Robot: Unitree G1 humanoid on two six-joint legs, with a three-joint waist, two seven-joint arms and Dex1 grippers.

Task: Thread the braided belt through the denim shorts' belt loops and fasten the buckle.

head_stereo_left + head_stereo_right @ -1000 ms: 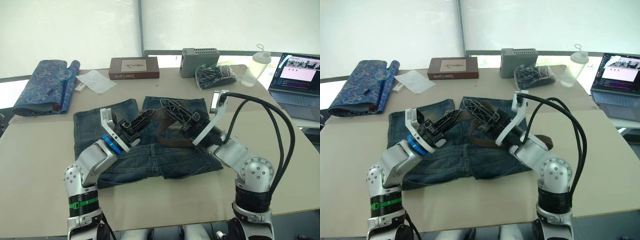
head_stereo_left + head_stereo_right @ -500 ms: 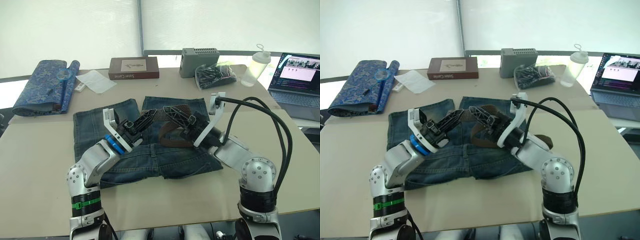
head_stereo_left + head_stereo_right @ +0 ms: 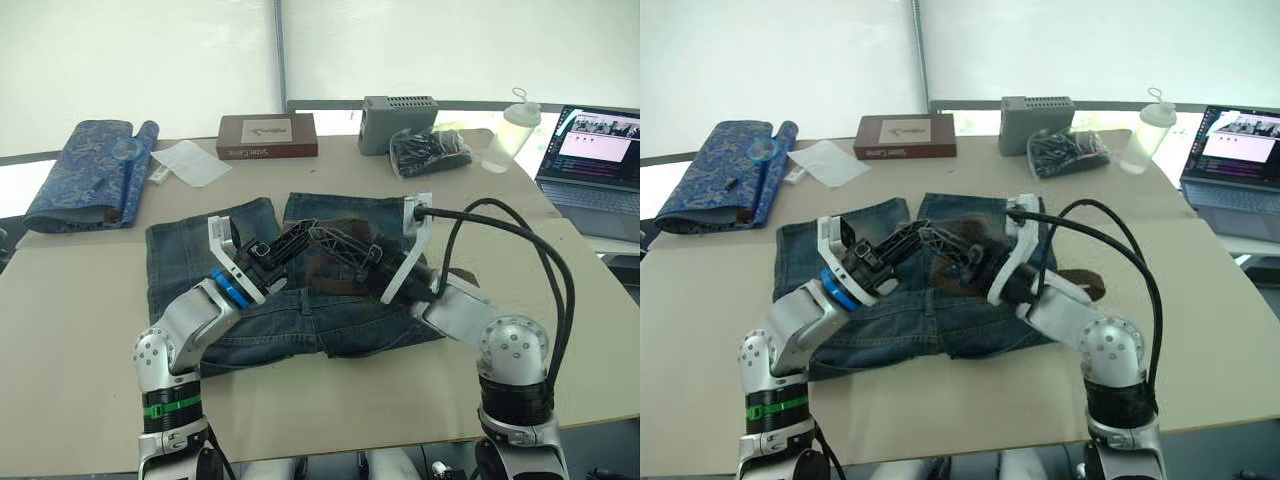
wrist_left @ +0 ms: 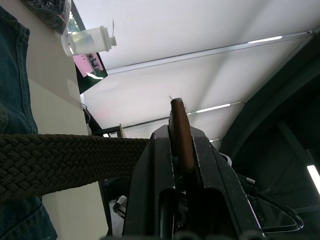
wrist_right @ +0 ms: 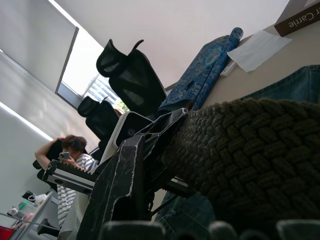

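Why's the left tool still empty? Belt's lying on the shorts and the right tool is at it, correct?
Not empty. The left wrist view shows the left tool shut on the braided belt, its end pinched between the fingers. The rest holds: belt over the denim shorts, right tool at it.

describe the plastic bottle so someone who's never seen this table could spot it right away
Look along the far edge of the table, toward the robot's right, where an open laptop sits at the corner. The bottle stands upright just left of it, beside a black bag and a grey box. It is the one translucent, whitish thing there, with a loop on its cap.
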